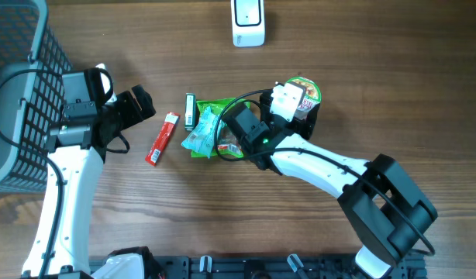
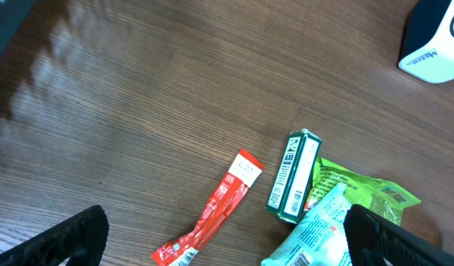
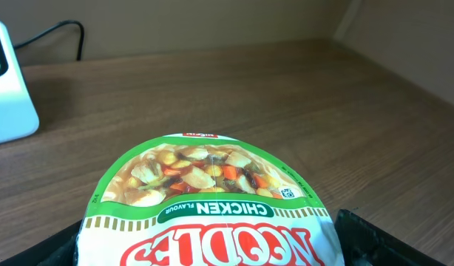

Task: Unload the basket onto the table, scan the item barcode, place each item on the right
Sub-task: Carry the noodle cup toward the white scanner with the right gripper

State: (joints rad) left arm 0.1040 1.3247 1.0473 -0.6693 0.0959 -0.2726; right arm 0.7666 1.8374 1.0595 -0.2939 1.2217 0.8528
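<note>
Above the worktop (image 1: 393,70), right of centre, the noodle cup (image 3: 205,199) is being held by the right end effector (image 1: 298,105), jaws wide; grasping and lift are being judged done, presentation to the scanner (image 1: 248,23) being needed next.

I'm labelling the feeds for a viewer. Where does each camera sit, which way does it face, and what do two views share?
Overhead: above the table, looking straight down on the left arm, right arm, basket and scanner.
Left wrist: on the left arm, angled down at the red packet and green box; its fingers at the bottom corners.
Right wrist: low, looking along the table over the noodle cup; a finger at bottom right.
Shared: the scanner shows in all three.
</note>
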